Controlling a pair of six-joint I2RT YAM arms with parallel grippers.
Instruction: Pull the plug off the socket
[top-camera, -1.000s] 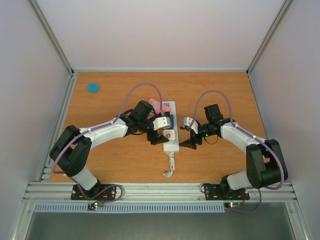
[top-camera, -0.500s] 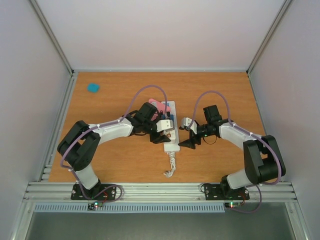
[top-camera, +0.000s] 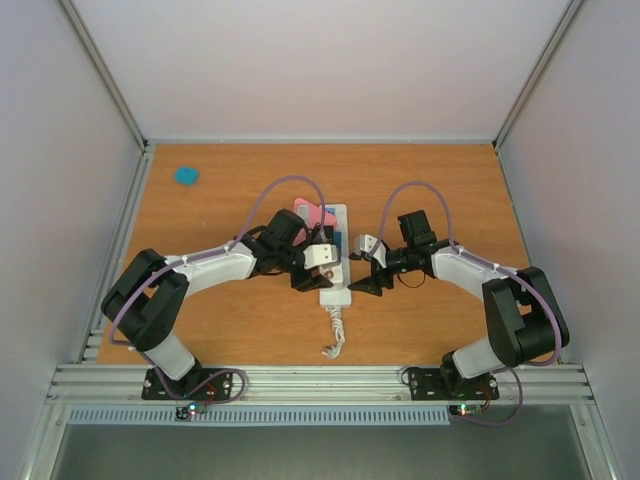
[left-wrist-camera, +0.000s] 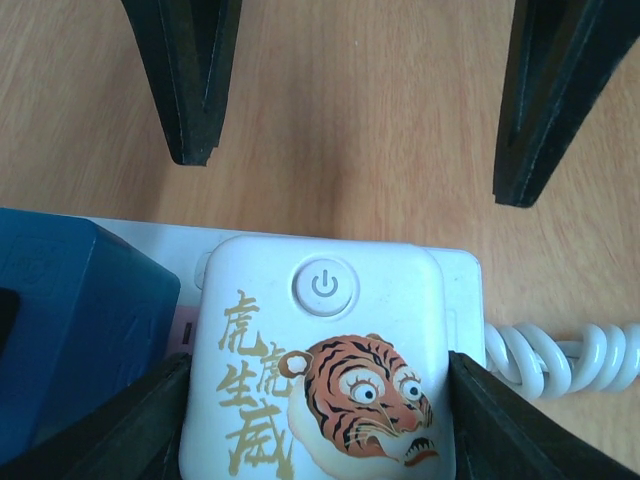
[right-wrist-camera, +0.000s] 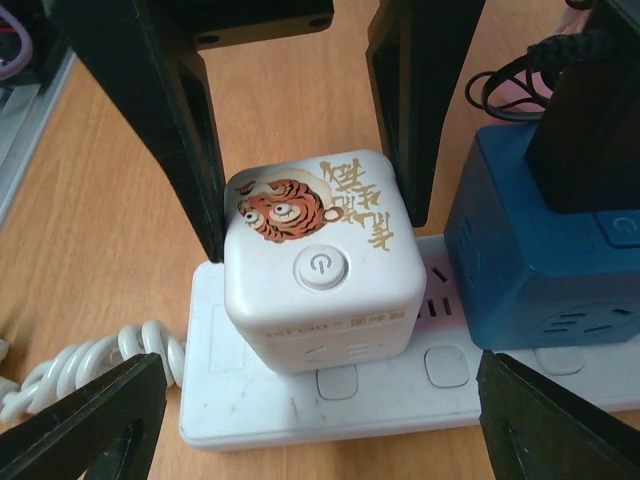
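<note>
The plug (top-camera: 322, 255) is a white cube with a tiger picture (left-wrist-camera: 320, 380) and a round power button. It sits in the near end of the socket (right-wrist-camera: 260, 400), a long white power strip (top-camera: 337, 292). My left gripper (top-camera: 318, 266) is shut on the plug, its black fingers (left-wrist-camera: 150, 420) pressed against two opposite sides. From across the strip, my right gripper (right-wrist-camera: 320, 372) stands open and wide. Its fingers (right-wrist-camera: 90, 420) lie low by the strip's long edge and touch nothing. The plug's prongs are hidden.
A blue cube adapter (right-wrist-camera: 540, 260) with a black plug on top sits in the strip beside the white plug. A pink item (top-camera: 312, 212) lies at the strip's far end. The coiled white cord (top-camera: 335, 335) trails toward the near edge. A small blue object (top-camera: 186, 175) lies far left.
My left gripper has closed onto the white plug. My right gripper has moved left up to the strip and narrowed slightly. The strip has shifted a little.
</note>
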